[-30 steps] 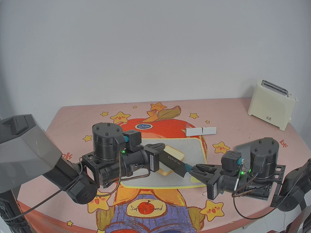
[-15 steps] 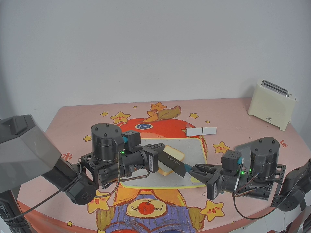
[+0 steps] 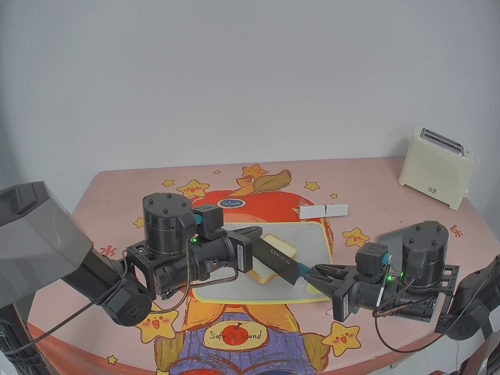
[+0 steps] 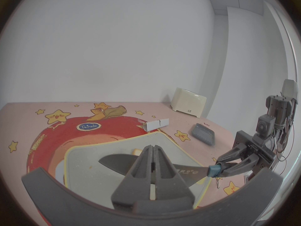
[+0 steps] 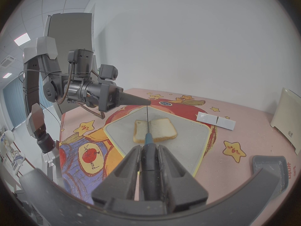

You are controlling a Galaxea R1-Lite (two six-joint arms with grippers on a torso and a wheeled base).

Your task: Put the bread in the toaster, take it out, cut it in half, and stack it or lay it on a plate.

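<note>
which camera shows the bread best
Right wrist view: the whole bread shows, crossed only by the knife, edge-on. In the head view the blade hides its middle; the left wrist view shows one corner.

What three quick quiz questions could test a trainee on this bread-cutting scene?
1. True or false: the bread slice lies on the cutting board.
2. Which arm's jaws grip the knife: A left, B right?
3. Fill in: the toaster stands at the table's far ___ corner.
Key: 1 true; 2 B; 3 right.
</note>
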